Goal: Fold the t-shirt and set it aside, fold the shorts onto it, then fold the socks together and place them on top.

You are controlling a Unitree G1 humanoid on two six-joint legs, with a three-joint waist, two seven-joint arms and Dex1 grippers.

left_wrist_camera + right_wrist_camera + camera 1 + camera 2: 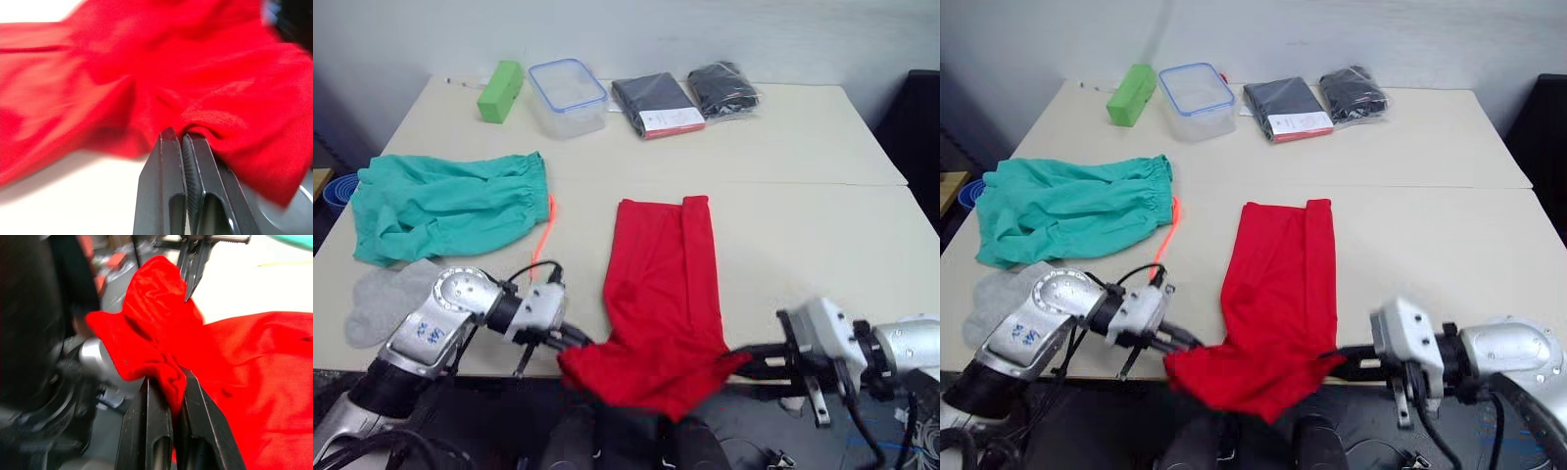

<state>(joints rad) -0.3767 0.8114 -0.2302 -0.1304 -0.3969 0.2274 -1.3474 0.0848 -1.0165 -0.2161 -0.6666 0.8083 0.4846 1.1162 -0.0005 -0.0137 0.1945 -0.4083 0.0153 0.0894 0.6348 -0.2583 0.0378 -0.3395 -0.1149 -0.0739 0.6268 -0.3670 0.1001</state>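
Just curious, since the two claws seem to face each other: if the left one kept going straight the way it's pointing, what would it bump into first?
The left gripper is shut on the t-shirt, so bunched red cloth comes first. Beyond that, its line seems to lead toward the right gripper, though depth is hard to judge.

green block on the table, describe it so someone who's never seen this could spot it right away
Start at the cream table and go to its far edge, toward the robot's left. The green block lies there, just left of the clear container with a blue rim. It is small, solid and lime green, unlike the big, soft teal shorts nearer the robot.
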